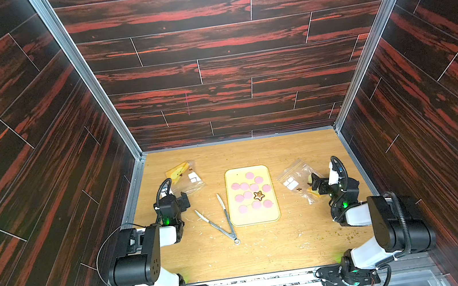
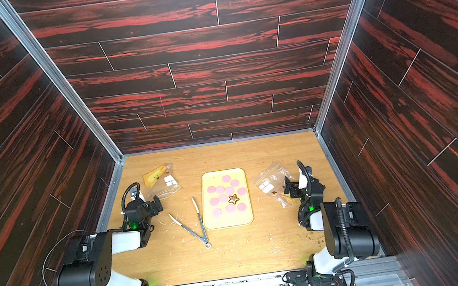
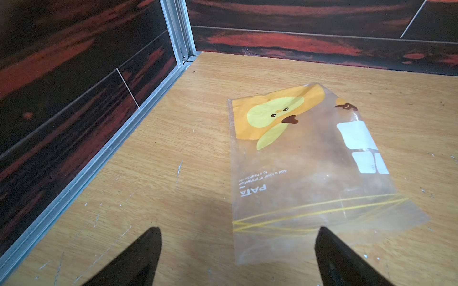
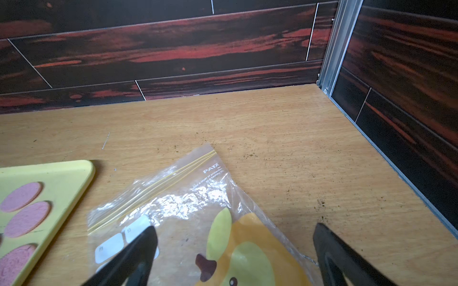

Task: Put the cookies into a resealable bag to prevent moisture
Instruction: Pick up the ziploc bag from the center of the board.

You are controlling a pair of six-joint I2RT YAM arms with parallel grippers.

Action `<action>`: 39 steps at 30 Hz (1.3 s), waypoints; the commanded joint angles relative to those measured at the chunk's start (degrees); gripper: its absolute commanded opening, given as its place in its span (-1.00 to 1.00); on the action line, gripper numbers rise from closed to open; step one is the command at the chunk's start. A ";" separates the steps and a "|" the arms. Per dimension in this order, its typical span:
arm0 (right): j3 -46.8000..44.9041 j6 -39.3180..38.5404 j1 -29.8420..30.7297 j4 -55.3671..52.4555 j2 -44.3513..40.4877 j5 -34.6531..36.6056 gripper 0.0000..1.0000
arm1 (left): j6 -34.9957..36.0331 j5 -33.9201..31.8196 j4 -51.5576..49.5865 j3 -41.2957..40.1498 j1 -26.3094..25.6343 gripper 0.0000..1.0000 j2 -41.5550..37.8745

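Tabletop of pale wood-grain board (image 1: 266, 250) carries everything, boxed in by dark, red-streaked walls. At the left, the left gripper (image 1: 183, 200) sits low over the board with its black fingers (image 3: 146, 247) spread wide and nothing between them. Just beyond it lies a clear resealable plastic bag (image 3: 297, 173) printed with an orange and yellow pear face. It lies flat, with its yellow zip lines nearest the gripper. One fingertip overlaps the bag's mouth edge in the left wrist view; it does not touch the bag.

Next come slim metal tongs (image 1: 227, 219), lying open in a V with the ring end toward the robot, between that gripper and the pale yellow rectangular tray (image 1: 254, 217). About a dozen small flat pink round discs (image 1: 247, 194) lie on the tray. A brown star-shaped cookie (image 1: 259, 195) with a pale outline lies among them, toward the tray's right side. None is in a bag.

Right of the tray lies a second, crinkled clear bag (image 4: 186, 210) with the same print. The right gripper (image 4: 235, 227) hangs over its printed end, jaws wide and empty. One finger is above the bag's printed end, the other above bare board.
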 commanded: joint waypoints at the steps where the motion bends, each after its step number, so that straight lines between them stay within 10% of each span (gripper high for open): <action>1: 0.96 0.52 -0.31 1.67 0.68 -0.32 0.97 | -0.15 0.28 0.62 1.10 0.39 0.98 -0.86; 9: 0.09 0.45 -0.29 2.96 -0.07 -0.50 0.97 | 0.73 -1.27 3.04 1.03 0.39 0.98 -2.56; 19: 3.27 3.04 0.18 -17.75 -18.52 -8.04 0.97 | -10.06 -3.36 -47.04 21.55 0.39 0.98 -16.18; 30: 18.27 4.64 10.59 -50.22 -24.26 -21.83 0.97 | -10.55 7.24 -69.28 40.04 3.71 0.97 -1.77; 39: 27.74 3.41 23.33 -59.85 -18.23 -18.76 0.97 | -9.10 18.77 -87.76 67.03 10.13 0.81 23.19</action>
